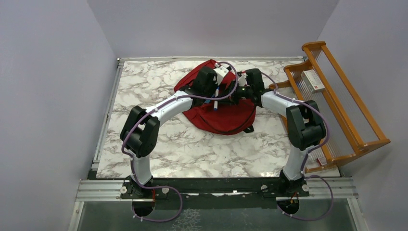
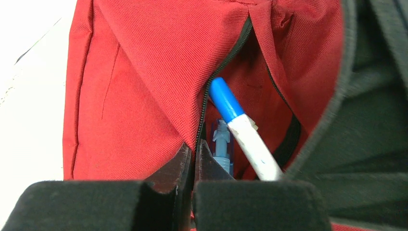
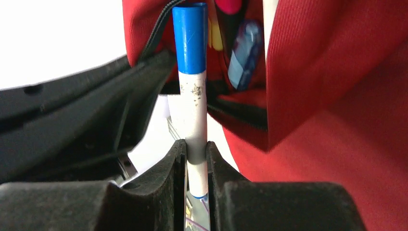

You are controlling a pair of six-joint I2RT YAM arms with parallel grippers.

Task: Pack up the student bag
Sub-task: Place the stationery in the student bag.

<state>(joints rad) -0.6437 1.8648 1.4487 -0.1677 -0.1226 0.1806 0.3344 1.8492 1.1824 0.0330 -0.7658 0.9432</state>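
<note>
Bag (image 1: 226,120) lies mid-bench (image 1: 192,154), toward the far edge. Left gripper (image 2: 194,166) is pinched tight on its zip-side flap (pocket gaping). The right gripper (image 3: 196,159) clamps a blue-capped marker (image 3: 191,96), cap at the pocket mouth.

From above, my two wrists crowd over the backpack (image 1: 226,120) and blot out its middle; the pocket mouth is lost under them. Left wrist view now: the marker's (image 2: 240,130) lower end is hidden behind my left gripper (image 2: 194,159), and I can't tell whether cloth is caught between the pads. A pale blue plastic piece (image 2: 222,142) sits deep in the pocket, half hidden, and I can't say what it is. Right wrist view: the marker's bottom tip shows between my right gripper's fingers. A blurred blue thing (image 3: 245,53) is in full view, and yellow and pink scraps are cut off by the top edge. The label on the small box (image 1: 313,80) on the wooden rack (image 1: 337,108) is too small to read.
</note>
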